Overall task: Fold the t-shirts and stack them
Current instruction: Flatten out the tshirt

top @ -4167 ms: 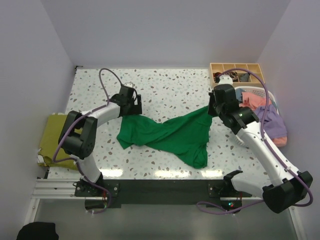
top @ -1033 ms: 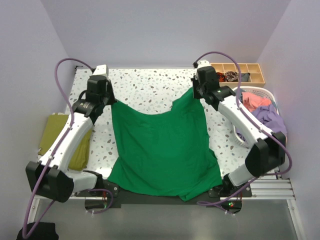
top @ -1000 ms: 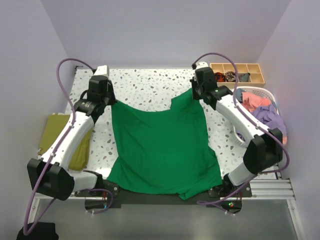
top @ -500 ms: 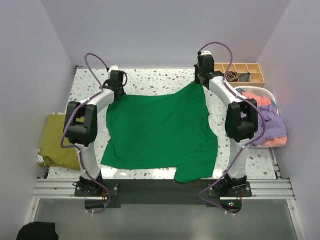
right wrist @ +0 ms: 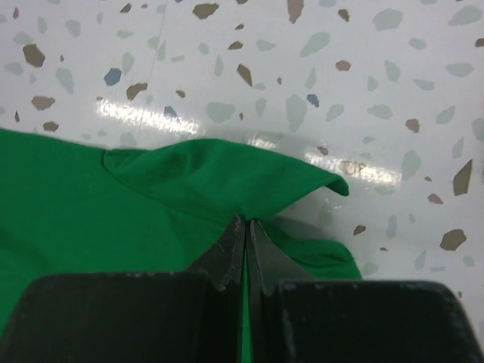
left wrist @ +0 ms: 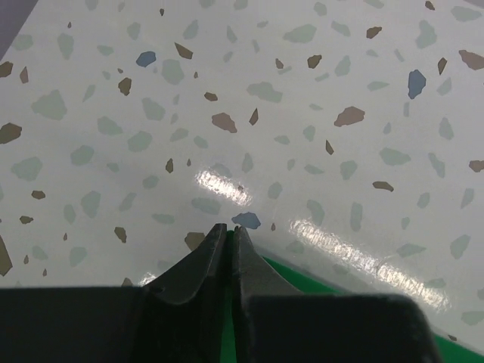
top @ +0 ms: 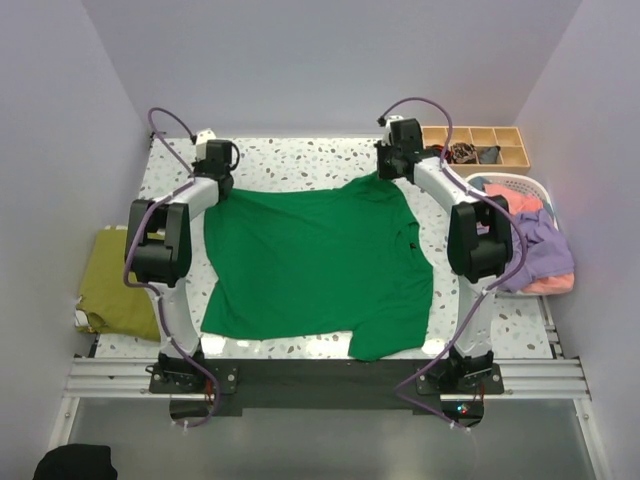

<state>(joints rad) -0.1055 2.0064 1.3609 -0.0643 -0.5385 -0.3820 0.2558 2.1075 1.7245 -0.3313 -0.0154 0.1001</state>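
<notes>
The bright green t-shirt (top: 315,265) lies spread flat on the speckled table (top: 300,160), its hem toward the left. My left gripper (top: 216,182) is at its far left corner. In the left wrist view that gripper (left wrist: 229,228) is pinched to a thin slit with green cloth (left wrist: 302,280) between the fingers. My right gripper (top: 391,170) is at the far right corner. The right wrist view shows this gripper (right wrist: 246,221) shut on a raised fold of the green t-shirt (right wrist: 113,197).
An olive-yellow t-shirt (top: 110,280) lies beside the table's left edge. At the right, a white basket (top: 520,183) holds coral-pink (top: 505,203) and lavender (top: 545,240) t-shirts. A wooden compartment box (top: 475,143) stands at the back right. A dark fabric lump (top: 75,462) lies at the bottom left.
Both arms have stretched toward the table's far edge, and the right one has lowered. The green t-shirt, hanging between the grippers a second ago, now lies flat on the table.
</notes>
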